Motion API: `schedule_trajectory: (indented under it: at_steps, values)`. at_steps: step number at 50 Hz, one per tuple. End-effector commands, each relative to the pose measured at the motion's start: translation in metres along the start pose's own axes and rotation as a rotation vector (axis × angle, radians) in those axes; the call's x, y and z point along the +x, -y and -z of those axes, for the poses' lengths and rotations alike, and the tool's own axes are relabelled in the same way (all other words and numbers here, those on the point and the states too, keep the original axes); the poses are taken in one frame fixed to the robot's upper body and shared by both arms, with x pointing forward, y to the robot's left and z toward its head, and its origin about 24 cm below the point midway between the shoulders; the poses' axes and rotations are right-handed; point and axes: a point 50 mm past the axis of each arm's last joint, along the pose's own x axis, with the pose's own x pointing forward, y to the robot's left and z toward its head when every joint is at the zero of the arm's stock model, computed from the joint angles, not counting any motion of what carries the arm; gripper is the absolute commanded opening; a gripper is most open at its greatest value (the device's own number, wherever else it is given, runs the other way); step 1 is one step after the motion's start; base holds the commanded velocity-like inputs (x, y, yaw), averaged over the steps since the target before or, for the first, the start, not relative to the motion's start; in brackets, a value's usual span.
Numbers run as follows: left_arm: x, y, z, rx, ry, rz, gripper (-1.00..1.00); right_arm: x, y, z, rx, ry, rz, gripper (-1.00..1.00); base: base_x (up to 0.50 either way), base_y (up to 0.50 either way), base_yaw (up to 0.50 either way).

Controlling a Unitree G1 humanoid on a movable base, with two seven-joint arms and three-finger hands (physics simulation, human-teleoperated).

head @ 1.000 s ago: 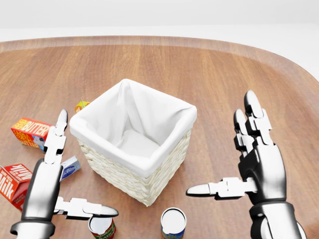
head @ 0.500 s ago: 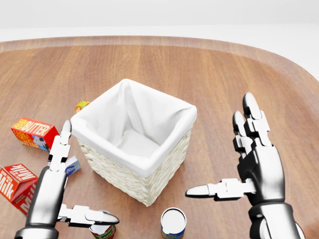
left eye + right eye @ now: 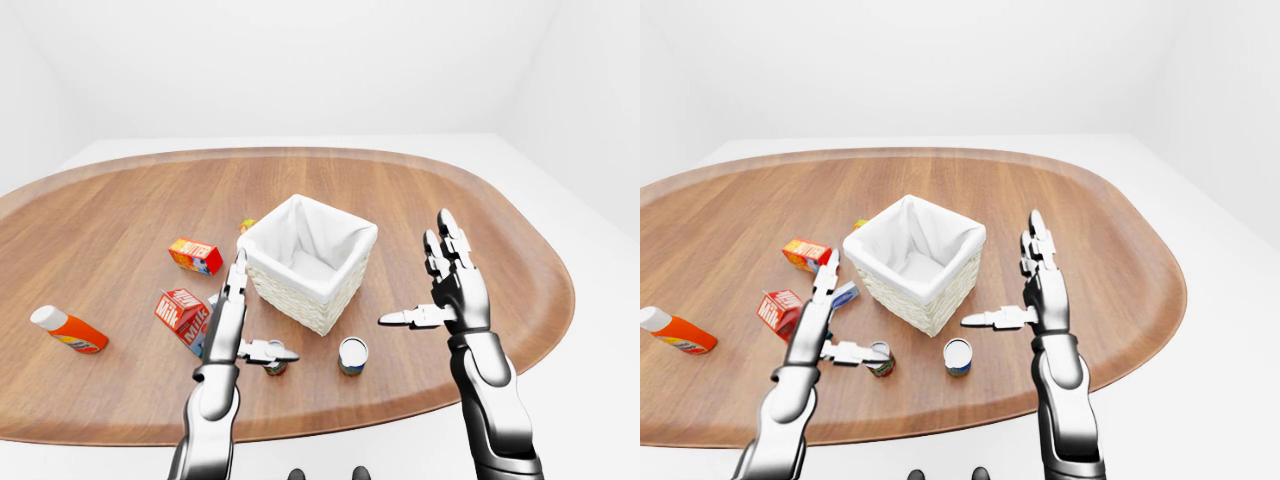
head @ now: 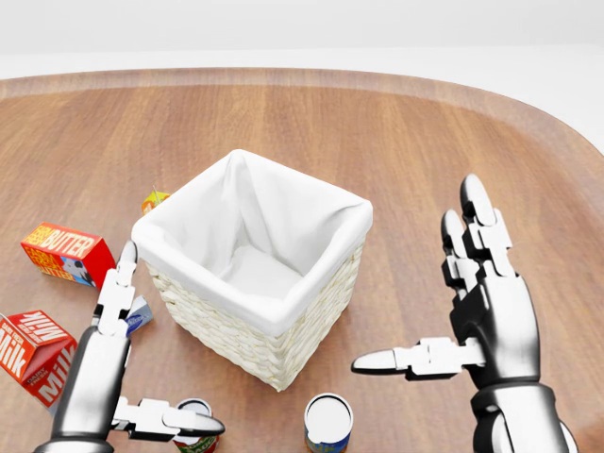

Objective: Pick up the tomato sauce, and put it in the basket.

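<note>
The tomato sauce can, red and green with a pale lid, stands on the wooden table at the bottom edge of the head view, below and left of the basket. My left hand is open, its fingers pointing up along the basket's left wall. Its thumb lies across the top of the can without gripping it. The white-lined wicker basket stands in the middle and holds nothing visible. To the right of the basket, my right hand hovers open and holds nothing.
A second can with a blue label stands right of the tomato can. On the left lie a butter box, a milk carton, a small blue-white pack and an orange bottle. The table's near edge runs just below the cans.
My left hand has slid down toward the bottom of the head view, bringing its thumb lower over the tomato can. The right hand and all objects have stayed put.
</note>
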Motion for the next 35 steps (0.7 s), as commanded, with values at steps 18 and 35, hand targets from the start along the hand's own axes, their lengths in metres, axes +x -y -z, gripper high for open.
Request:
schedule_trajectory:
  at_steps: [18,35]
  values:
    - [0.0,0.01,0.018,0.059,-0.075,0.019,1.0,0.0,0.0,0.004,-0.001,-0.018,0.001,1.0,0.0,0.0,0.0]
    - [0.0,0.013,0.022,0.067,-0.093,0.027,1.0,0.0,0.0,0.006,-0.002,-0.027,0.0,1.0,0.0,0.0,0.0]
